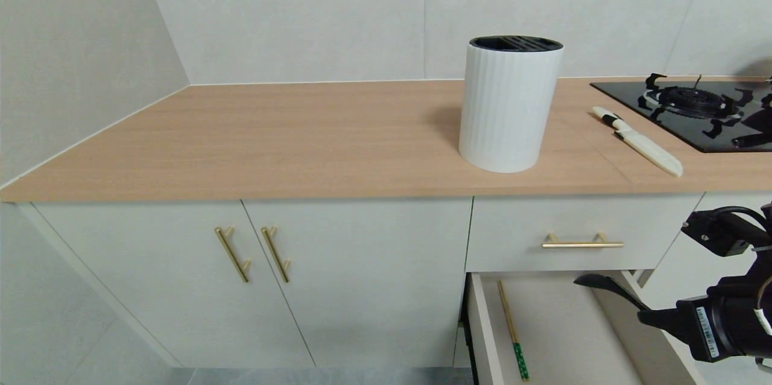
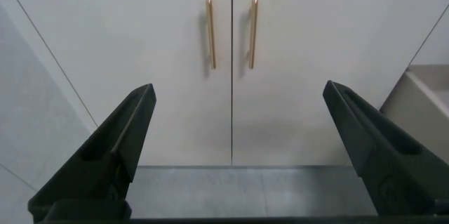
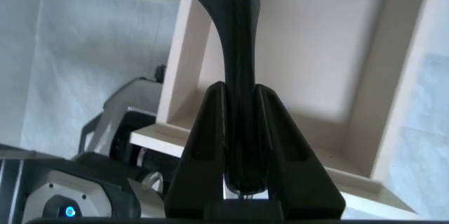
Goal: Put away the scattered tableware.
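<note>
Down at the open drawer (image 1: 480, 324) under the counter (image 1: 271, 143), your right gripper (image 1: 657, 315) has its fingers pressed tight on a black utensil (image 1: 603, 284), pinching it by the handle so the rounded end sticks out over the drawer's right side. The right wrist view confirms it: gripper (image 3: 238, 108) clamped, utensil (image 3: 228, 13) pointing across the pale drawer (image 3: 316, 41). Whether it touches the drawer, you cannot tell. Inside the drawer, chopsticks (image 1: 511, 327) with green tips lie along the left wall. Up on the counter, a cream-handled knife (image 1: 639, 142) lies flat between the white ribbed holder (image 1: 509, 104) and the black hob (image 1: 693, 108), apart from both. Your left gripper (image 2: 238, 90) hangs low with its fingers spread wide and nothing between them, facing the two cabinet doors (image 2: 140, 48) and their gold handles (image 2: 210, 33), which sit side by side at the seam.
</note>
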You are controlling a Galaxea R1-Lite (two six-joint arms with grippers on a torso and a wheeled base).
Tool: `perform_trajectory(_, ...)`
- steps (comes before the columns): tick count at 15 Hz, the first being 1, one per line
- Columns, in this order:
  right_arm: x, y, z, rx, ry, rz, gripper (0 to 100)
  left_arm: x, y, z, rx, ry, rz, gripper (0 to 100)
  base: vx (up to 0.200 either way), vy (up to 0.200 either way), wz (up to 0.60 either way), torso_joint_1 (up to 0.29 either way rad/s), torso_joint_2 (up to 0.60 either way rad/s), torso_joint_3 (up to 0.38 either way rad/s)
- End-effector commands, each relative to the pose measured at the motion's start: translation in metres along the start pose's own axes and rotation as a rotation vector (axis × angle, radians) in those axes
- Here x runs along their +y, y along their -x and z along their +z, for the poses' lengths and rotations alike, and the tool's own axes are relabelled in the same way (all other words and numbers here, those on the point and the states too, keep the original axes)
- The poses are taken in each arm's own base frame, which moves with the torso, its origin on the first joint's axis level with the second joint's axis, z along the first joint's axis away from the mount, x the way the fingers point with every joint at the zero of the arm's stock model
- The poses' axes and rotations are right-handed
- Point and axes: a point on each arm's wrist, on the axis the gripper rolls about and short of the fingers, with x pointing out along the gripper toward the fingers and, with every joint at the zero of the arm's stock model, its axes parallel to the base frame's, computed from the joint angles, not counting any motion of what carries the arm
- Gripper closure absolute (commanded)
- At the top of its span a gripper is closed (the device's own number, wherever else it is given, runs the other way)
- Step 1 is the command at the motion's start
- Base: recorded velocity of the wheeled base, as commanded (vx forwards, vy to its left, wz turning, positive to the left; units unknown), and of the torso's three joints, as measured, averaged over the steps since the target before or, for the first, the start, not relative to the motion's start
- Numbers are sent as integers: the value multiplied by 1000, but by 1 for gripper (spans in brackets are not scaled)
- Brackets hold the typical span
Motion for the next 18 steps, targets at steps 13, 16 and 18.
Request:
perform_trajectory(13,0,-15,-2,65,2,-8,100,0,0,0,0,0,0,0,0,0,0,-121,420,293)
perform_trajectory(16,2,-23,-2,100,9,-8,100,0,0,0,0,0,0,0,0,0,0,-7,27,14)
perform_trajectory(18,1,-42,-1,149,1,-27,100,0,0,0,0,0,0,0,0,0,0,0,0,0)
